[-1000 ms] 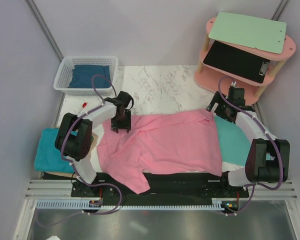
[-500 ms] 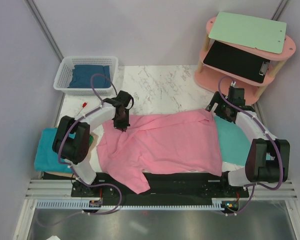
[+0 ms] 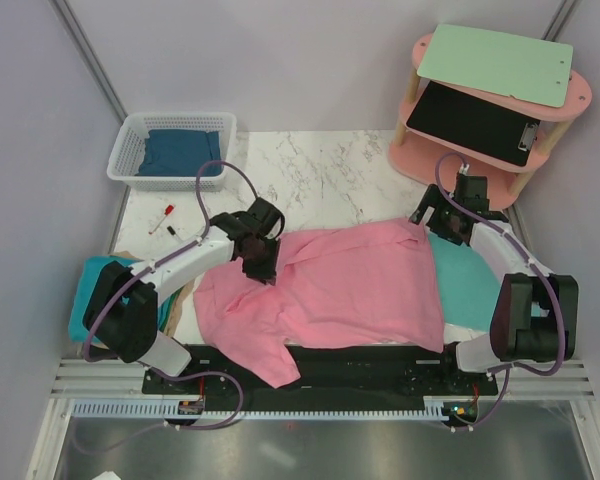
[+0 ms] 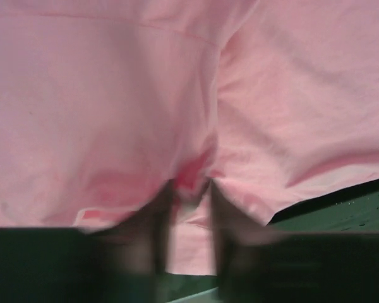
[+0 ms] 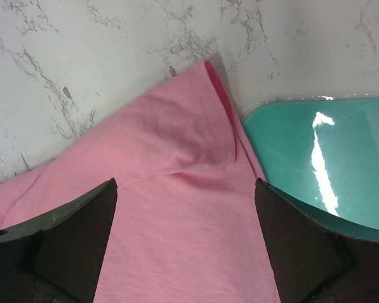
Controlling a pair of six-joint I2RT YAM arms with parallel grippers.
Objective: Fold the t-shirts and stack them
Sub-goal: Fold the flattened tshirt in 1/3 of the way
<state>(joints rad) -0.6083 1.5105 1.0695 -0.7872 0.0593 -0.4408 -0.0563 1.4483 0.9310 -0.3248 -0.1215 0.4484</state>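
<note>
**Pink cotton, limp and light: take it by the stitched edges**

Pink shirt (image 3: 350, 290) lies spread across the middle of the surface (image 3: 320, 170), with one sleeve trailing toward the arm bases at the near edge. Your left arm (image 3: 185, 258) reaches over the shirt's left part. The left wrist view shows its jaws pressed together on a small raised ridge of the pink cloth (image 4: 189, 113), pinching it. Your right arm (image 3: 502, 248) sits above the shirt's far right corner (image 5: 205, 95). Its jaws are spread wide, and the corner lies flat on the marble between them, not gripped.

Expect this fabric to behave like any thin knit: very light, with no stiffness at all, and quick to wrinkle. It will sag from whatever point you lift and will not keep a line unless it is held at two places. A pinch in the open body, like the left one now, probably raises only a tent and drags the rest into creases.

Better holds are likely the hem, the corners and the shoulder seams, where the doubled, stitched edge gives the jaws more to bite. The corner under your right jaws shows such a hem.

A glossy teal sheet (image 5: 316, 158) lies just beside that corner, and the cloth may slide more freely over it than over marble. A dark blue shirt (image 3: 185, 152) waits in the white basket (image 3: 128, 172) at the far left, well apart.
</note>
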